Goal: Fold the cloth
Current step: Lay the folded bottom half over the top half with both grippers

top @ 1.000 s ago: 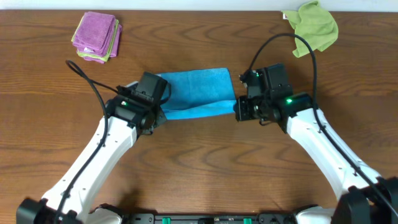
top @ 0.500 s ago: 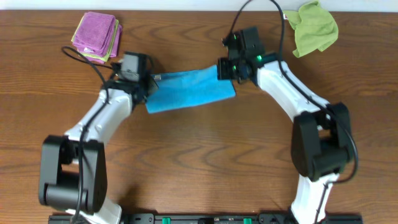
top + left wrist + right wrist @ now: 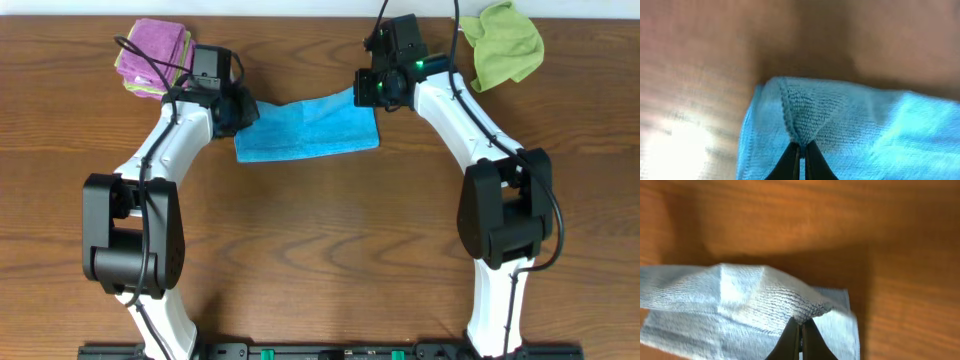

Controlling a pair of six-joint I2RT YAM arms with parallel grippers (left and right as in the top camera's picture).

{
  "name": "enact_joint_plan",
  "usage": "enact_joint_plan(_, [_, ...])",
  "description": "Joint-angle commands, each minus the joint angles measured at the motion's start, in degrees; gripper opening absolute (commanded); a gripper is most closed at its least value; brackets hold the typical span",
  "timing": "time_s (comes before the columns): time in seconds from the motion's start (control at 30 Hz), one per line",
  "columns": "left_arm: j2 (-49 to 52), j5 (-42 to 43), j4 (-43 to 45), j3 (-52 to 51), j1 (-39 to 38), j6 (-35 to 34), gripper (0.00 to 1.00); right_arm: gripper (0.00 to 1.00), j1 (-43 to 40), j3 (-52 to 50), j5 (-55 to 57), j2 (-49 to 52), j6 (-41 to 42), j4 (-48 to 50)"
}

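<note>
Toward the tabletop's [image 3: 320,250] far edge lies the blue cloth [image 3: 310,138], its near part flat and its far edge raised. The left pincer [image 3: 243,110] and right pincer [image 3: 363,92] are each closed tight on a far corner. I judge one fold half made; laying it down remains.

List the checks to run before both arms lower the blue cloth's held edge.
1. Left gripper shut on cloth corner: ok.
2. Right gripper shut on the other corner: ok.
3. Cloth's near edge flat on the table: ok.
4. Held edge taut: cannot tell from above.
5. Purple stack clear of left arm: not ok, cable crosses it.
6. Green cloth apart from right gripper: ok.
</note>
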Motion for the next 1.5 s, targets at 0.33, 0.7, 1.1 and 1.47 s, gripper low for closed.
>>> enact_joint_plan(0.33, [0.39,-0.26,-12.57,0.72,-0.39,1.70,0.06,0.02,0.00,1.03,0.11,0.83,-0.83,-12.61])
enact_joint_plan(0.7, [0.39,-0.22,-15.91,0.72,-0.48,1.73,0.06,0.02,0.00,1.03,0.11,0.83,-0.79,-16.33])
enact_joint_plan(1.1, [-5.92,-0.07,-15.67,2.25,-0.48,3.54,0.64,0.87,-0.15,1.53,0.13,-1.99,-3.41,-16.48])
enact_joint_plan(1.47, [-9.51,1.49,-5.49,2.29,-0.50,9.70,0.94,0.91,-0.02,1.53,1.68,-7.67,-8.31,-8.92])
